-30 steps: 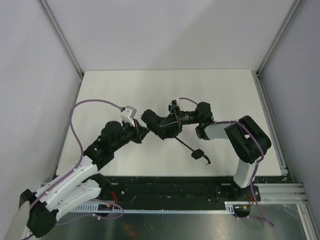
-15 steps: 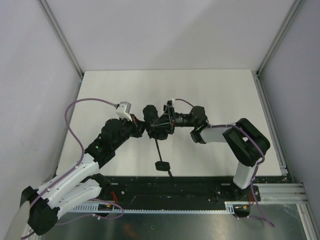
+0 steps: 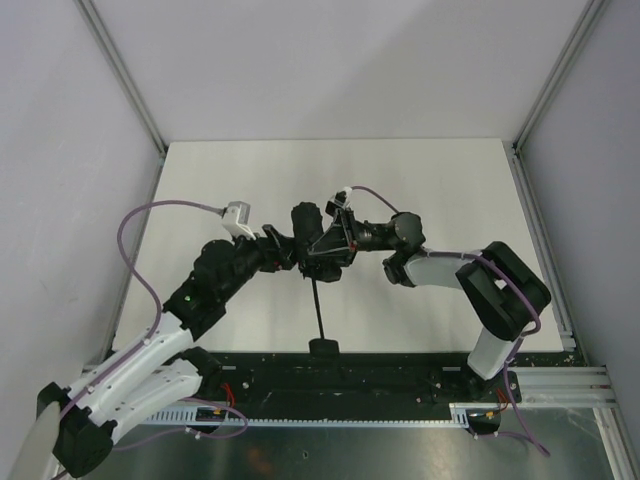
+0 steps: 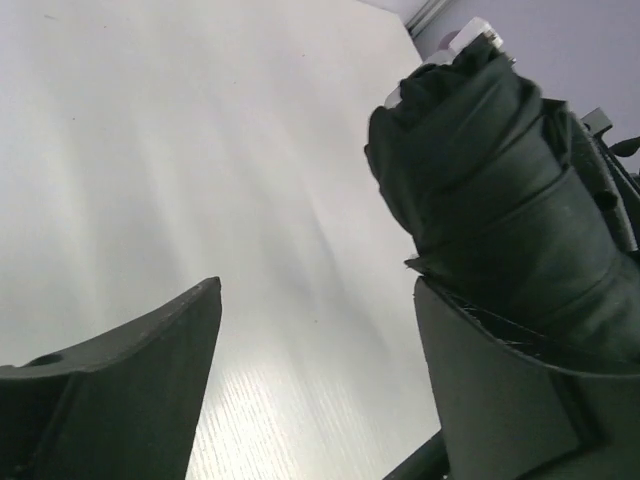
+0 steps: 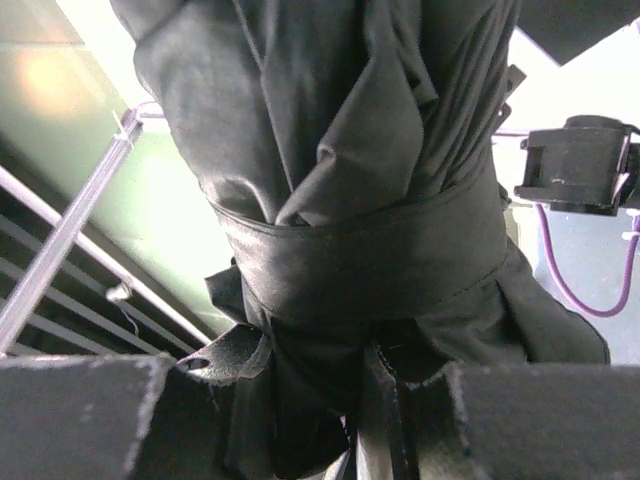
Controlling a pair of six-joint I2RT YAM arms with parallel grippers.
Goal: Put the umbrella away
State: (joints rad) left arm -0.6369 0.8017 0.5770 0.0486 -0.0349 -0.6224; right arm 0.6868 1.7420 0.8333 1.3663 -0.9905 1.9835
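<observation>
Umbrella (image 3: pixel 322 245) work is centred over the white table (image 3: pixel 450 190), between the two arms, where the folded black canopy hangs as a tight bundle clear of the surface. Its slim shaft (image 3: pixel 318 310) runs down toward the near edge and ends in the small black handle (image 3: pixel 322 347).

We see the right gripper (image 5: pixel 310 390) pinching the lower end of the bundle, with dark fabric squeezed between its fingers. It seems to carry the whole weight, so the umbrella stays off the table and reachable from the other side. A fabric strap (image 5: pixel 350 260) is wrapped around the canopy just above that grip, which we take to be what keeps the panels gathered.

The left gripper (image 4: pixel 318 290) has its jaws spread wide. Bare table shows through the gap, and the canopy only lies along the outside of one finger (image 4: pixel 500 400) rather than between the two. We judge that hand to have no hold on the umbrella, perhaps while looking for a new hold.

With the shaft drawn out to full length, we think the umbrella is bound but not yet collapsed, so the task looks partly done.
</observation>
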